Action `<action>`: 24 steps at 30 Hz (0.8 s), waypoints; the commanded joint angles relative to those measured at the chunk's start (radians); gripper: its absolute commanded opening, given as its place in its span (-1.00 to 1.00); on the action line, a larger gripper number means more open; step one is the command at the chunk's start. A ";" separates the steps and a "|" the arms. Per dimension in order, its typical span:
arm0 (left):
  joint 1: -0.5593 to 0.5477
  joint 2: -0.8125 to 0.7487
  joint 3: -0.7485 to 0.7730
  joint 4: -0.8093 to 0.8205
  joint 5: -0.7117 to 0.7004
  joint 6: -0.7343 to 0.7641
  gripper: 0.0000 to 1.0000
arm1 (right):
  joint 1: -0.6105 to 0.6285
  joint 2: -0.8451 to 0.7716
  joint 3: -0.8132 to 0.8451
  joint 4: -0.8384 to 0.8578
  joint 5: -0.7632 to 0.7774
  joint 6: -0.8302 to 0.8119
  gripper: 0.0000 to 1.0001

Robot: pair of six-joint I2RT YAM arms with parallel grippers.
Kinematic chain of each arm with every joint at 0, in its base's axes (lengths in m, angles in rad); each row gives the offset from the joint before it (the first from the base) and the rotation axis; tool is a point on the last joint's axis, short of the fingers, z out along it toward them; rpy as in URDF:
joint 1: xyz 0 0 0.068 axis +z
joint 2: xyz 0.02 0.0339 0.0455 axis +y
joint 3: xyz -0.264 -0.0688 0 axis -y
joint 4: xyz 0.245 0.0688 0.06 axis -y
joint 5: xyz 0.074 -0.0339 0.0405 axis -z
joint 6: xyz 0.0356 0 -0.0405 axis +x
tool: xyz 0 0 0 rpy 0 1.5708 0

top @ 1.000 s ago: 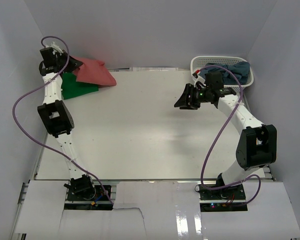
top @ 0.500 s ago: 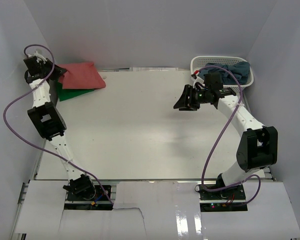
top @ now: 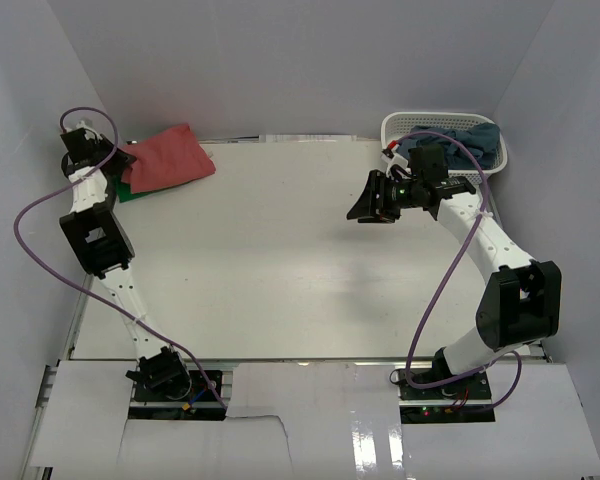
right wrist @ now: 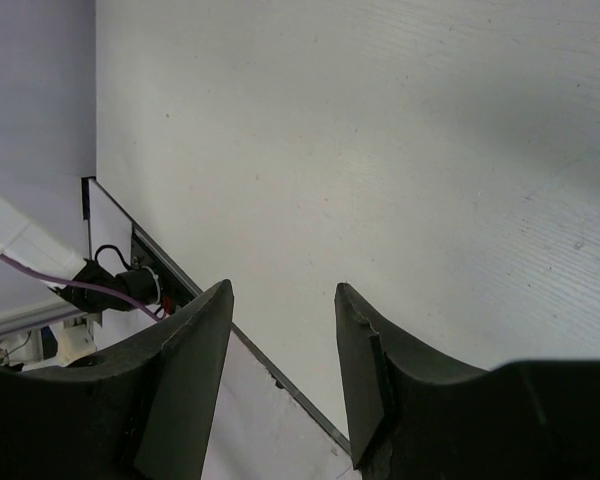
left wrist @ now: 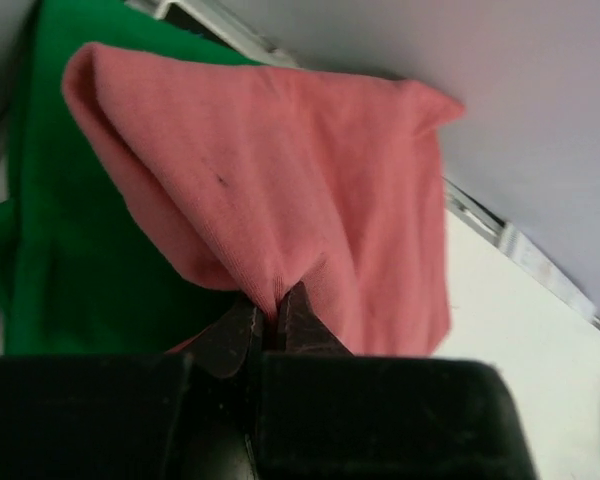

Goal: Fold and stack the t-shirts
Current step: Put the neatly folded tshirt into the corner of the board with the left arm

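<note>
Left pincer (left wrist: 273, 312) is clamped on a fold of the red shirt (left wrist: 310, 180), laid over the green shirt (left wrist: 50, 270) at the far-left corner. Right pincer (right wrist: 280, 340) hangs part-open, empty. Judged step: stacking; next, a clean release.

There are two arms, the left arm (top: 98, 240) and the right arm (top: 500, 250), and each carries one tool, making two: the left tool (left wrist: 273, 318) and the right tool (right wrist: 283, 300). Each tool has two fingers, so four in all. Two purple cables run along the arms, a left cable (top: 25, 215) and a right cable (top: 430, 290). The shirts come in three colours: one red shirt (top: 165, 158), one green shirt (left wrist: 50, 250), and blue shirts (top: 475, 140) bunched in a heap whose number cannot be told. There is one basket (top: 430, 120) and one surface (top: 280, 260).
</note>
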 commanded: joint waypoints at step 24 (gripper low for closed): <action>0.002 -0.141 0.032 -0.206 -0.585 -0.008 0.09 | 0.026 -0.085 -0.073 0.006 -0.040 0.001 0.04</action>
